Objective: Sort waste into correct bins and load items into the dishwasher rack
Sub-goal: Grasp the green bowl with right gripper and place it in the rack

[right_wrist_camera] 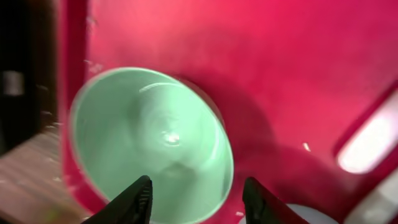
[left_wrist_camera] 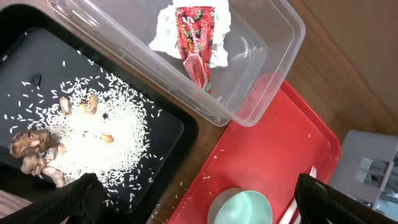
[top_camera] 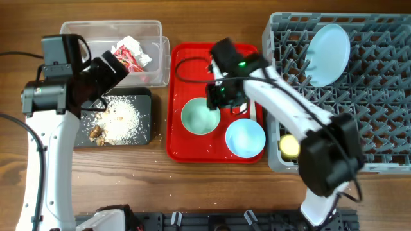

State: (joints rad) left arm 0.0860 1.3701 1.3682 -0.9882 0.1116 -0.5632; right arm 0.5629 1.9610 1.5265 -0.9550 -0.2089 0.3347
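Red tray [top_camera: 183,144] at mid-table, carrying green bowl [top_camera: 200,117] and blue bowl [top_camera: 245,138] side by side. Right gripper [right_wrist_camera: 196,186] hanging just over green bowl, fingers apart, nothing between them. Left gripper [left_wrist_camera: 196,183] spread wide and empty, above the meeting of black tray [top_camera: 145,109] and clear tub. Rice [left_wrist_camera: 106,134] and brown scraps [left_wrist_camera: 28,146] on black tray. Napkin [left_wrist_camera: 163,31] and wrapper [left_wrist_camera: 196,43] in clear tub [top_camera: 96,32]. Plate [top_camera: 327,54] leaning in rack [top_camera: 379,96]; yellow cup [top_camera: 289,146] in rack's corner nearest blue bowl.
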